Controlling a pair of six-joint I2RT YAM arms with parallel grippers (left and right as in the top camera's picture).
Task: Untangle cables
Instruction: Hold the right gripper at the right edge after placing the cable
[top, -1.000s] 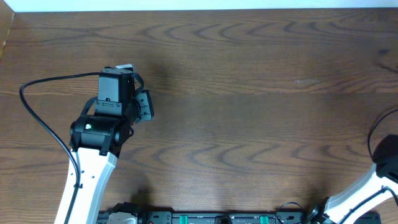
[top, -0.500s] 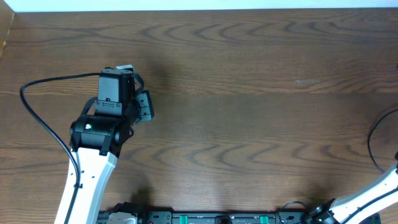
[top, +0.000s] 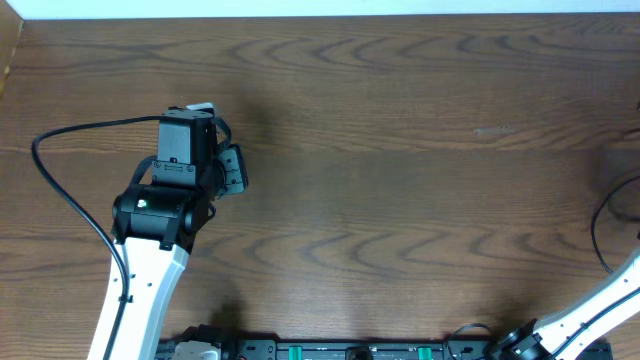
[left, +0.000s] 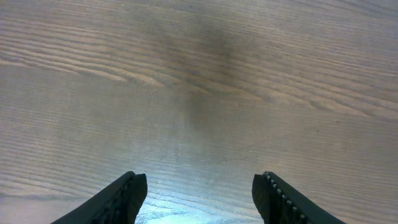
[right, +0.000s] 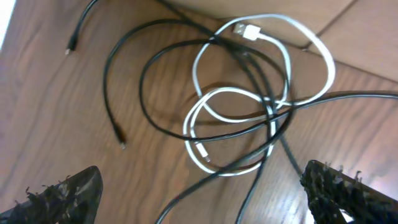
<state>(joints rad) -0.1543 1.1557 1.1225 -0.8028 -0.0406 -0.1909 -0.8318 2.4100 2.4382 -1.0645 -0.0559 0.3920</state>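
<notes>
Left gripper (left: 199, 186): over the left part of the table (top: 400, 200), fingers spread apart, nothing between them, only bare wood grain below.

Right gripper (right: 202, 186): fingers spread wide at the near corners of the right wrist view, released, gripping nothing.

Cables (right: 249, 106): seen in the right wrist view and at the right edge of the overhead view, lying on the wood just beyond the right fingers. A white cable (right: 328, 68) runs in overlapping loops, its flat plug (right: 245, 30) at the far side. Black cables (right: 142, 99) cross over and through the white loops; one thin black end trails left.
</notes>
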